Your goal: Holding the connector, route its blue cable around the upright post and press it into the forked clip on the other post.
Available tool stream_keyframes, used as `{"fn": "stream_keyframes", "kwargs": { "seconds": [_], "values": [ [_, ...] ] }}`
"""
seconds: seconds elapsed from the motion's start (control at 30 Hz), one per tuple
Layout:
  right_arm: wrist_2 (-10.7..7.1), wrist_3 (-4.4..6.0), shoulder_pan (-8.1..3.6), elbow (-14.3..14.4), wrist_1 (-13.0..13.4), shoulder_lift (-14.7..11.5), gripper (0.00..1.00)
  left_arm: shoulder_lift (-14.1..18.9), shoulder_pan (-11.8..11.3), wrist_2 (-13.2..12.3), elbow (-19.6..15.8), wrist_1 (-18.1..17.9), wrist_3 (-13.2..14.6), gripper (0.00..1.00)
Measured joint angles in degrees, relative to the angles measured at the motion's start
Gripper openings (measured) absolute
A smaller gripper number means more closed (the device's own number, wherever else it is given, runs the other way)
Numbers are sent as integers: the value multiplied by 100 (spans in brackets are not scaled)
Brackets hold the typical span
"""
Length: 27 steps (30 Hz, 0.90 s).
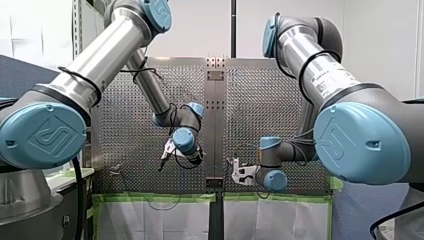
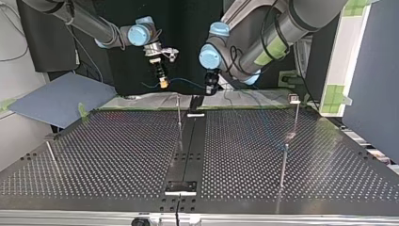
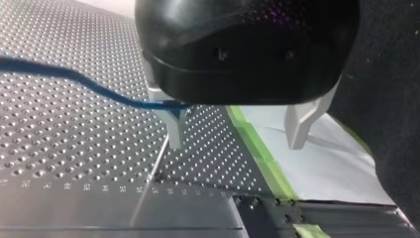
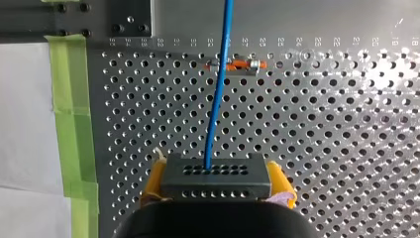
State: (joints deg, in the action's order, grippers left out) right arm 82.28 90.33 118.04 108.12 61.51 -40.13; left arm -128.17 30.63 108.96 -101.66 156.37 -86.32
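The connector (image 4: 216, 176) sat clamped between the yellow pads (image 4: 154, 179) of my right gripper (image 4: 216, 182). Its blue cable (image 4: 218, 94) ran straight ahead of them, over an orange-and-metal fitting (image 4: 235, 65) on the perforated table (image 4: 322, 124). The top view showed that cable strung across to my left gripper (image 3: 236, 141). Only the left wrist view showed its pale fingers (image 3: 174, 124) spread wide, gripping nothing. The cable met one finger near its root; beyond that it was hidden.
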Motion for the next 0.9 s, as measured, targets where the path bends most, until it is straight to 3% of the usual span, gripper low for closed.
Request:
{"fn": "stream_keyframes", "kwargs": {
  "seconds": [0.33,0.9],
  "values": [
    [-1,-20,-48,0,9,0,6,-175,106,-185,185,-40,-242,100],
    [-9,-29,-52,1,34,0,6,-424,341,-184,313,-84,-516,100]
  ]
}}
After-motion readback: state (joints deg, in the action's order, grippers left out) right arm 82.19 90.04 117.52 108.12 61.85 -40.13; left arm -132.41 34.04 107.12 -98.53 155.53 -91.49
